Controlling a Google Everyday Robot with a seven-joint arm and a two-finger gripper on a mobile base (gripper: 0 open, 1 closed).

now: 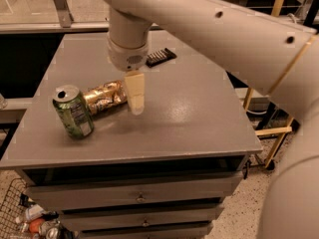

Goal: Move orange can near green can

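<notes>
Hand (pixel 134 99) hangs straight down from the wrist at the right end of the orange can (pixel 102 98); grip cannot tell | arm reaches in from the upper right, over the table (pixel 199 118) | orange can lies on its side, just right of the slightly tilted green can (pixel 74 111)

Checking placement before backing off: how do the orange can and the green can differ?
The orange can lies on its side; the green can stands on its base. The orange can is wrinkled and dented; the green can is smooth. Both sit close together on the table. The gripper hangs by the orange can.
</notes>
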